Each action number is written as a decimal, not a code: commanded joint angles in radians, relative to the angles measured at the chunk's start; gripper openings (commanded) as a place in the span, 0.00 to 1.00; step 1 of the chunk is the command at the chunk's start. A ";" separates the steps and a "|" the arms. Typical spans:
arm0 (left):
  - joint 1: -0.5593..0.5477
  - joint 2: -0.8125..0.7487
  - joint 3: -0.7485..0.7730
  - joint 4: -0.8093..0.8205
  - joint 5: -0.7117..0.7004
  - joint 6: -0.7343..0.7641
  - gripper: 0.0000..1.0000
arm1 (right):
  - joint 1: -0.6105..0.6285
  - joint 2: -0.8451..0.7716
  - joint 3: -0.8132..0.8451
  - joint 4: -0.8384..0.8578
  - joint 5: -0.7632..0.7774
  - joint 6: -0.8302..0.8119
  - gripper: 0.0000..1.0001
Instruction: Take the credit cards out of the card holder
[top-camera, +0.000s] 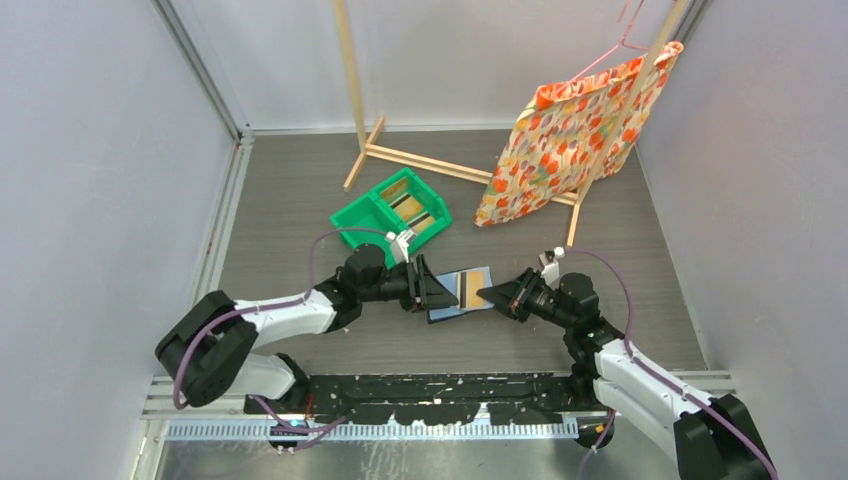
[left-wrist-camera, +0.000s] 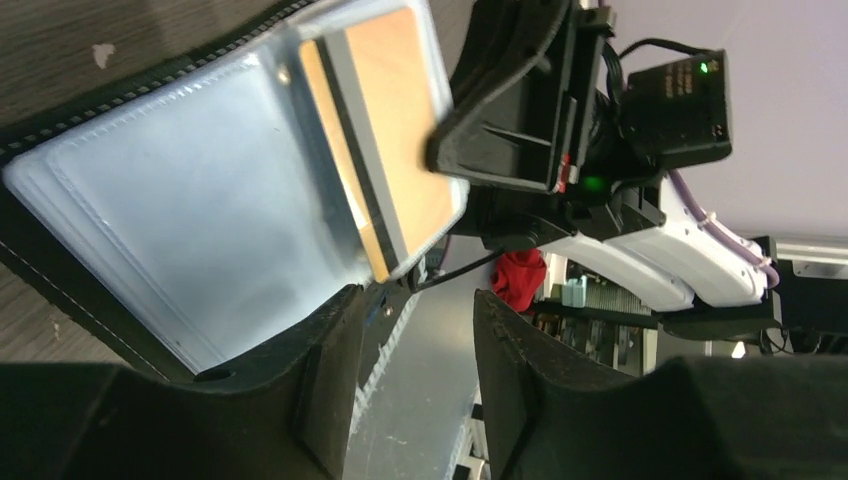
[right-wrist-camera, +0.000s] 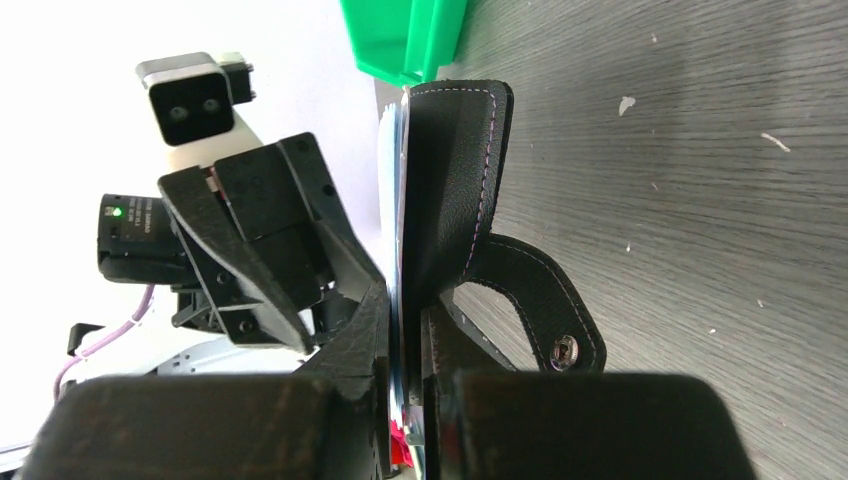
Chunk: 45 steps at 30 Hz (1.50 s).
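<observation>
The card holder (right-wrist-camera: 450, 180) is held open in the air above the middle of the table (top-camera: 300, 190), its 3 o'clock edge pinched in our right jaws; our left jaws stand half apart, empty, at 9 o'clock. We should hold that pinch steady, nip the exposed edge of the credit card (left-wrist-camera: 390, 130) and draw it straight out.
</observation>
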 joint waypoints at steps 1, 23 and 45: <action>-0.006 0.051 0.016 0.133 -0.027 -0.021 0.45 | -0.003 -0.015 0.047 0.075 -0.022 0.012 0.01; -0.009 0.364 -0.015 0.709 -0.005 -0.245 0.27 | -0.004 -0.034 0.049 0.072 -0.029 0.016 0.01; -0.006 0.366 -0.112 0.781 -0.087 -0.231 0.01 | -0.007 -0.009 0.020 0.159 -0.019 0.078 0.01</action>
